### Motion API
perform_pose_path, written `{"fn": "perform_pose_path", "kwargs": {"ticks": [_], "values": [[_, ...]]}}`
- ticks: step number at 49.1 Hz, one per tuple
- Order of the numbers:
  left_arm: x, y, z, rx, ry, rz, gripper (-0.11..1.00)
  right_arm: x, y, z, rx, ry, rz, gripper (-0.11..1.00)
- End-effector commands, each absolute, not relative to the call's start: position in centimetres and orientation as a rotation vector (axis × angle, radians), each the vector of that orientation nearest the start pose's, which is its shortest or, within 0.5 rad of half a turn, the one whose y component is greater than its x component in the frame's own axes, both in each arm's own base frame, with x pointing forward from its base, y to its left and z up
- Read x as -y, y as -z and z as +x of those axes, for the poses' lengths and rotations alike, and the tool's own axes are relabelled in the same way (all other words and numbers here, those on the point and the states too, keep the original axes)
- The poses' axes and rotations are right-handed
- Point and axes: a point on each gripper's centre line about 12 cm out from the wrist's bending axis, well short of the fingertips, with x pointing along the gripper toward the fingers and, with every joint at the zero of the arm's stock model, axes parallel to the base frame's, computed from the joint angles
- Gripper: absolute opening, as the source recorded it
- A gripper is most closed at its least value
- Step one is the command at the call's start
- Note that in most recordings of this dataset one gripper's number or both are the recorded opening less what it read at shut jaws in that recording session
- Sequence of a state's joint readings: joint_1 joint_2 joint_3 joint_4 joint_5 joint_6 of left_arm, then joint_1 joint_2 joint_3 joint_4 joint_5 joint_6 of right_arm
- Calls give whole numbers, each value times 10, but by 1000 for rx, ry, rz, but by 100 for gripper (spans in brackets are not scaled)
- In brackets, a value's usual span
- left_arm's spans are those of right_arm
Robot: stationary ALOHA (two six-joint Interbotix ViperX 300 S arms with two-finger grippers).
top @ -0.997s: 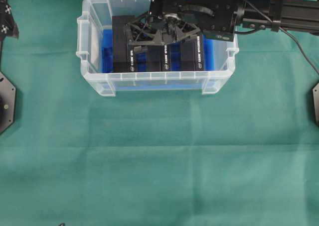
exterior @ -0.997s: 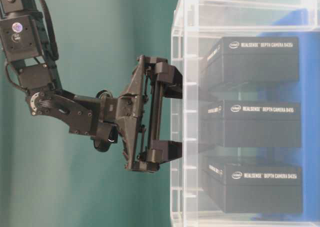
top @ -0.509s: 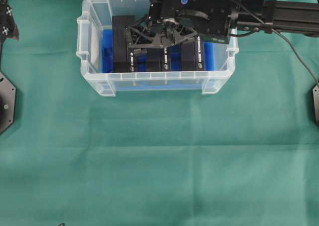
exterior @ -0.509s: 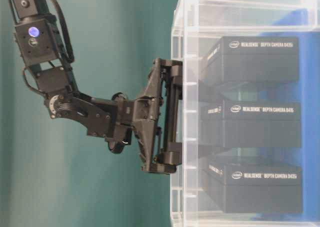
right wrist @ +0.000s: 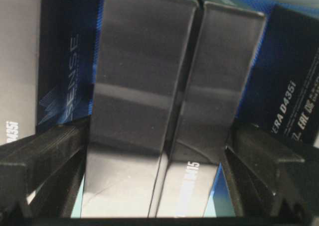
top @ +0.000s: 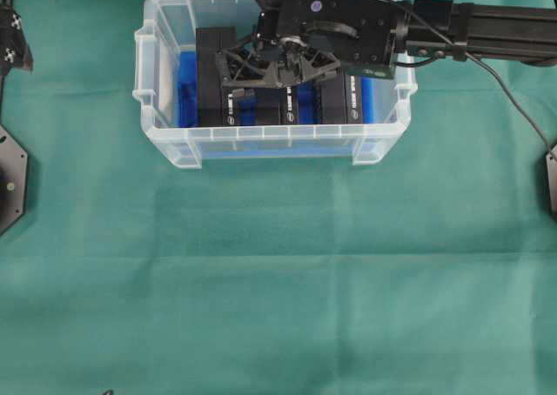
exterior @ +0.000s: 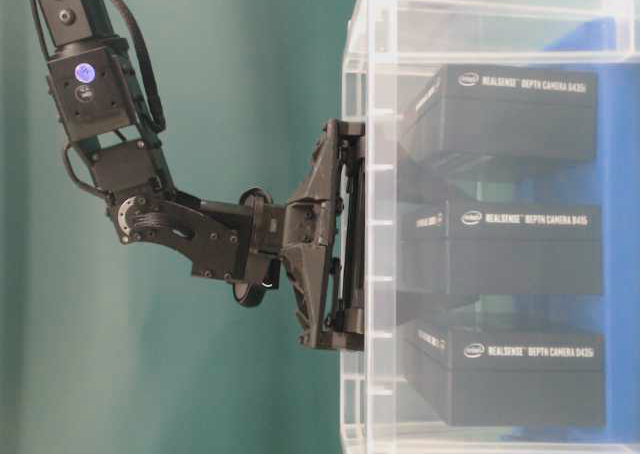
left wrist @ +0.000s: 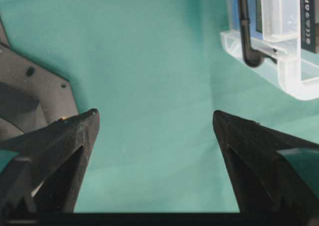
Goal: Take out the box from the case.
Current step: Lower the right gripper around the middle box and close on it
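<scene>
Translucent case (top: 165, 134) holds black boxes (top: 216, 73); right gripper (top: 265, 80) spread over them, left gripper (left wrist: 155, 131) open.

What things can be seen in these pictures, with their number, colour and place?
case: one, clear plastic, at the top middle of the overhead view, on the cloth.
boxes: three, black with white print, standing side by side inside the case.
blue lining: one, blue, on the bottom of the case under the boxes.
table cloth: one, green, covering the whole table.
right gripper: one, black, open, lowered into the case, its fingers on either side of the middle box and not yet closed on it.
left gripper: one, black, open, over bare cloth away from the case, holding nothing.
</scene>
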State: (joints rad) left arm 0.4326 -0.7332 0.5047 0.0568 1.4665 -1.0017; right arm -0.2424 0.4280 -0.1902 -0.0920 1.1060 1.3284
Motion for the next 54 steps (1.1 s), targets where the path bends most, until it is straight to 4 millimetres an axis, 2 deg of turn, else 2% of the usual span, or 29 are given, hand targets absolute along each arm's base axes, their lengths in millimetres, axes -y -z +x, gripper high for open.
{"fn": "perform_pose_path", "kwargs": {"ticks": [1, 5, 12, 35, 42, 54], "values": [[-80, -350, 157, -913, -1009, -1073, 95, 129, -203, 480, -945, 1095, 1196, 94], [-80, -350, 157, -912, -1008, -1073, 95, 129, -202, 479, -951, 1114, 1210, 91], [-80, -350, 157, -913, -1010, -1075, 95, 124, -202, 480, -947, 1119, 1227, 66], [-81, -349, 159, -917, -1012, -1074, 95, 123, -209, 479, -966, 1133, 1222, 66], [-80, -350, 159, -917, -1012, -1074, 95, 125, -220, 483, -945, 1124, 1225, 66], [-81, -349, 159, -918, -1013, -1076, 95, 127, -250, 480, -948, 1140, 1232, 66]]}}
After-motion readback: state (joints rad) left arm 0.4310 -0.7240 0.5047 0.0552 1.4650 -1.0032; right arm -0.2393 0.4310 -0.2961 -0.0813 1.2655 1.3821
